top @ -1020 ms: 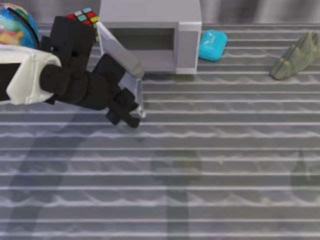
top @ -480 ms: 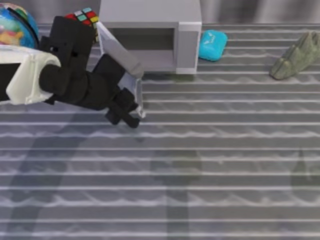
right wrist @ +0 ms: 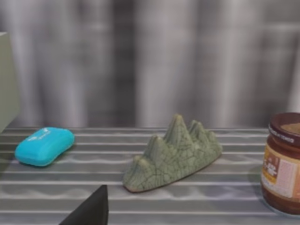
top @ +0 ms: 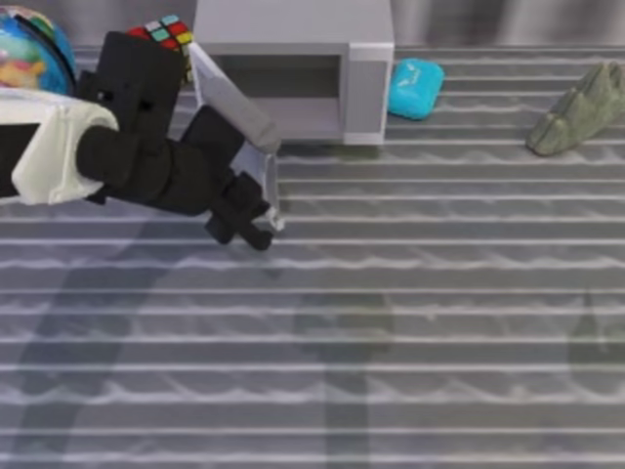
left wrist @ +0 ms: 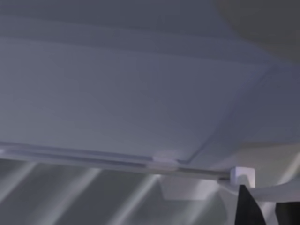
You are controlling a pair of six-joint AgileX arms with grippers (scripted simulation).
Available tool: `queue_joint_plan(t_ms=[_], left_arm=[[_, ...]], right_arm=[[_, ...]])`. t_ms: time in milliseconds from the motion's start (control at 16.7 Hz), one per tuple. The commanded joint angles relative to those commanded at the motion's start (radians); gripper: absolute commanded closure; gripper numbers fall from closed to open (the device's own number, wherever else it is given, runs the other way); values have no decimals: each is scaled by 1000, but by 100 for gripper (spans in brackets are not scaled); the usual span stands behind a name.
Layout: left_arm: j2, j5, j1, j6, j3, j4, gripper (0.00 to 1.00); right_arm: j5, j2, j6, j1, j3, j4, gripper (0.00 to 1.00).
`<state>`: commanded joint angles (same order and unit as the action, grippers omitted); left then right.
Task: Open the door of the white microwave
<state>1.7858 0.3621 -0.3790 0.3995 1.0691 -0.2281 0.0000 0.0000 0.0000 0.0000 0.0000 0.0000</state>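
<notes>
The white microwave [top: 293, 24] stands at the back of the table, its cavity exposed. Its door [top: 234, 103] is swung out toward the front left, hinged at the microwave's left corner, with the pale handle edge [top: 272, 186] pointing forward. My left gripper [top: 260, 223] reaches in from the left and is shut on that free edge. In the left wrist view the door [left wrist: 117, 103] fills most of the picture, and a dark finger [left wrist: 246, 208] sits at its edge. My right arm is out of the top view, parked off to the right.
A globe [top: 29, 49] and a colour cube [top: 164, 34] sit behind my left arm. A turquoise soap bar [top: 415, 86] lies right of the microwave, and a green craggy rock [top: 576, 109] farther right. The right wrist view shows a brown jar [right wrist: 283, 161] beside the rock.
</notes>
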Motion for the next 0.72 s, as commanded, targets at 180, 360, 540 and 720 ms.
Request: queue_joint_plan(t_ms=[180, 360, 540, 720], left_arm=[[-1, 16, 14, 31, 1, -12, 100], [-5, 35, 30, 63, 4, -23, 100], [-5, 45, 39, 82, 4, -32, 100], [-5, 45, 39, 82, 4, -32, 100]], right_arm=[[0, 0, 0, 0, 0, 0, 0], [0, 0, 0, 0, 0, 0, 0], [0, 0, 0, 0, 0, 0, 0], [0, 0, 0, 0, 0, 0, 0]])
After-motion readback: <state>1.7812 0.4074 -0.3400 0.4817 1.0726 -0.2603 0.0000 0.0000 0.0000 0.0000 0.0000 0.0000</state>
